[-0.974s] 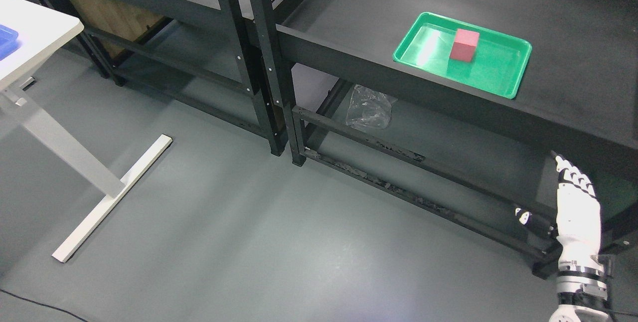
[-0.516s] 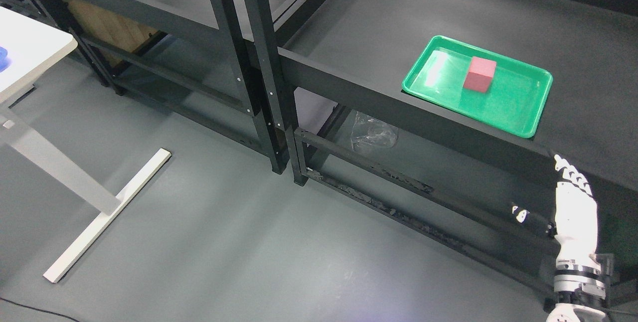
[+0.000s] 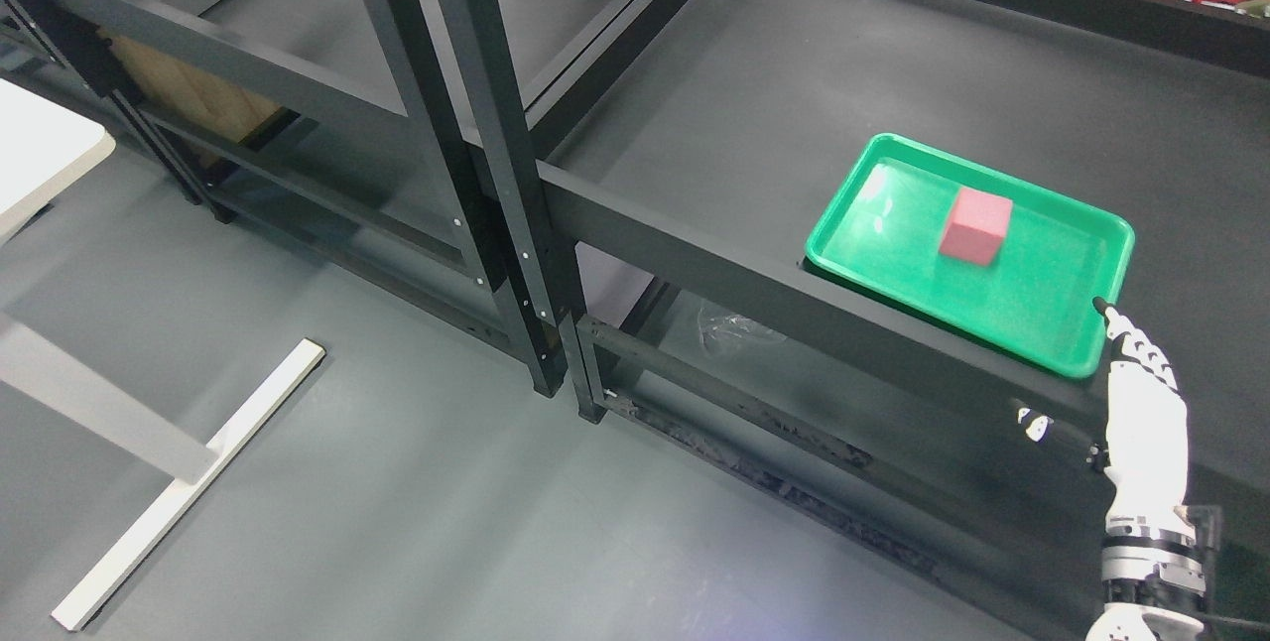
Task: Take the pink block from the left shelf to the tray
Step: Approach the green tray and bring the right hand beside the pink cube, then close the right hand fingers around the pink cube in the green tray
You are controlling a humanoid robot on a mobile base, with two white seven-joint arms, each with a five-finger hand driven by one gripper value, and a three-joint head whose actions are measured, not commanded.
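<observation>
On right shelf, pink block (image 3: 976, 227) sits inside green tray (image 3: 1109, 274), still to be picked up. Right hand (image 3: 1146, 413) hangs low at lower right, fingers straight and apart, holding nothing, likely parked clear. Left hand not visible.

Dark metal shelving racks (image 3: 496, 155) stand on a smooth grey floor (image 3: 397, 512), with a white table's leg and foot (image 3: 149, 482) at left.
</observation>
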